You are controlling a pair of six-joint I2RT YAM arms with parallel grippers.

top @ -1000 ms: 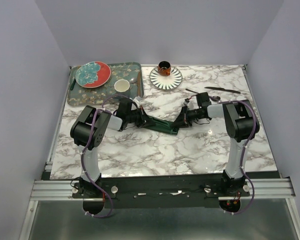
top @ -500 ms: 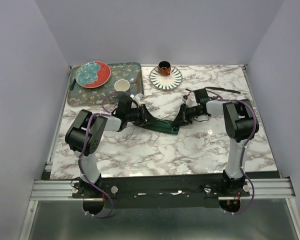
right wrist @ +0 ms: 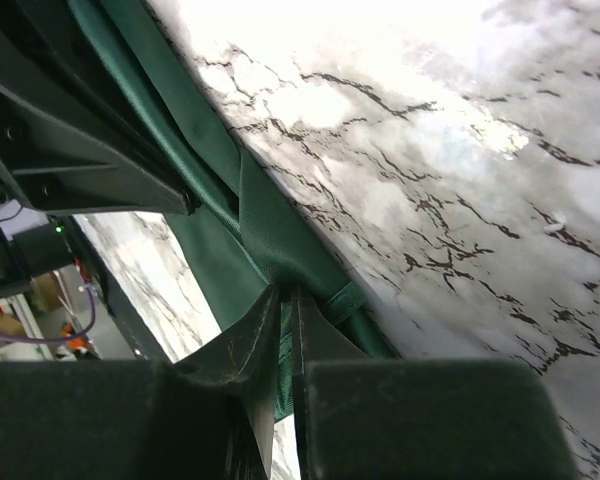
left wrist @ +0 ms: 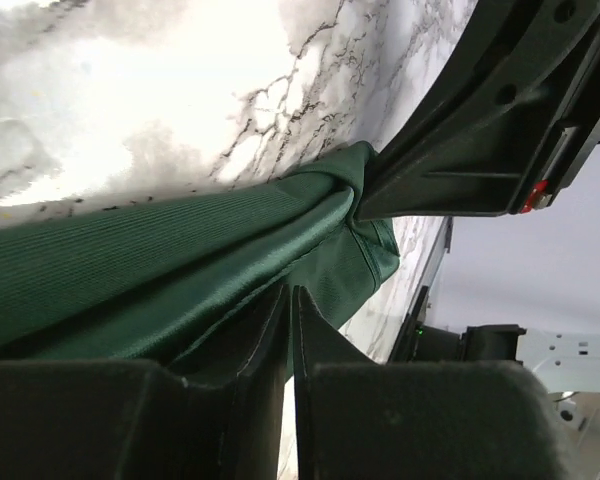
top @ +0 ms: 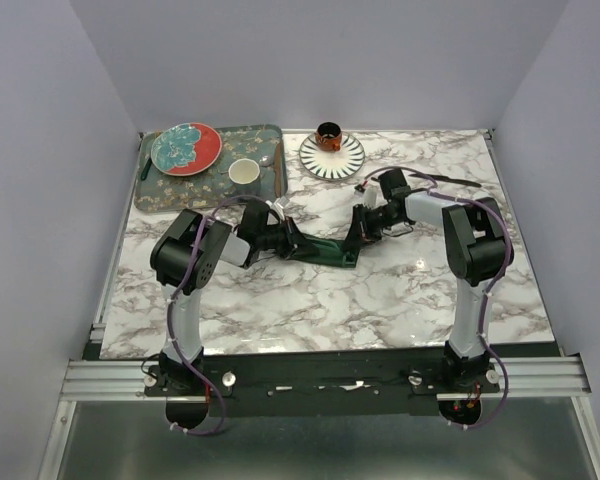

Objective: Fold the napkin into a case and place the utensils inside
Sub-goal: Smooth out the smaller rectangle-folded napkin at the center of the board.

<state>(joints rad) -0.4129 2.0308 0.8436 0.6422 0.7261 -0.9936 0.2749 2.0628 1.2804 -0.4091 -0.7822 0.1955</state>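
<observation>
The dark green napkin lies as a narrow folded strip on the marble table, under both grippers. My left gripper is shut over its middle; in the left wrist view the fingertips press on the cloth. My right gripper is shut on its right end; in the right wrist view the fingertips pinch a fold of the cloth. The black knife lies at the back right. The fork is hidden behind my right arm.
A patterned tray at the back left holds a red and teal plate, a white cup and a silver spoon. A striped plate with a dark cup stands at the back middle.
My right wrist has swung toward the back and now covers the fork. My left arm's elbow has shifted. The napkin stays in place as my left gripper slides along it.
</observation>
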